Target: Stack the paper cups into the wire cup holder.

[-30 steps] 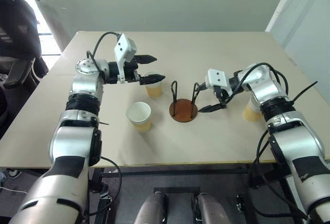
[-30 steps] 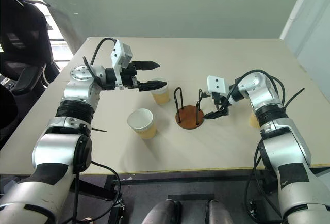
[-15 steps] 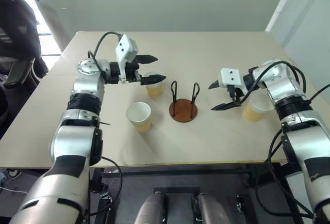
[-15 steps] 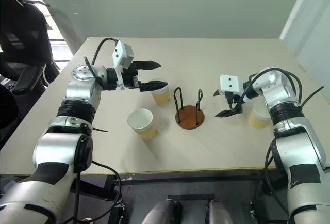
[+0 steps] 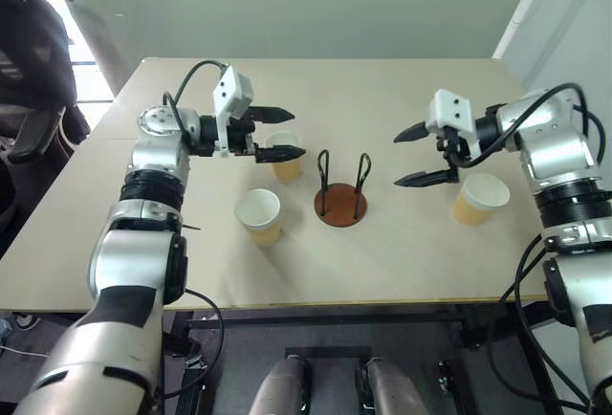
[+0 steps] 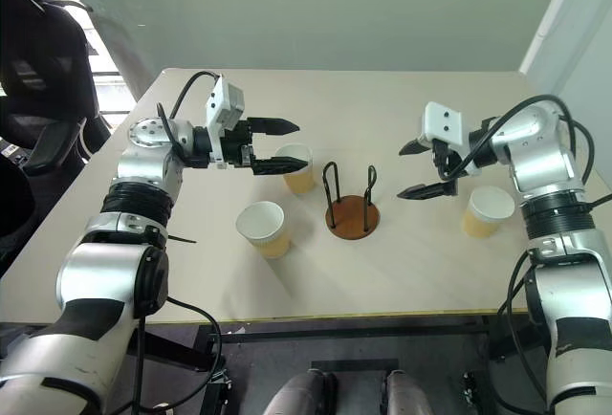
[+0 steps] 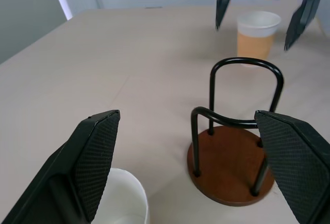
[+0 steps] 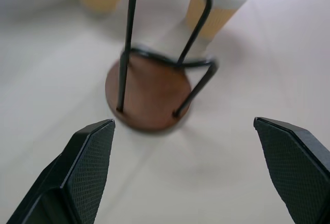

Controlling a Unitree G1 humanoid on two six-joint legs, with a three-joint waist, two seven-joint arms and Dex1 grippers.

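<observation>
The wire cup holder [image 5: 340,201], black loops on a round brown base, stands empty at the table's middle. Three paper cups stand upright: one [image 5: 285,157] just behind and left of the holder, one [image 5: 259,216] nearer the front left, one [image 5: 477,198] to the right. My left gripper [image 5: 291,134] is open and hovers level over the back-left cup, pointing toward the holder. That cup's rim [image 7: 124,198] sits low between its fingers in the left wrist view. My right gripper [image 5: 399,160] is open, raised right of the holder, holding nothing, beside the right cup.
The beige table [image 5: 382,90] ends close behind the arms at its front edge [image 5: 382,298]. A black office chair [image 5: 29,61] stands off the table's left side. Bare tabletop stretches behind and in front of the holder.
My right gripper has risen and drawn back to the right, away from the holder's base, uncovering the right cup. The left gripper has stayed over its cup.
</observation>
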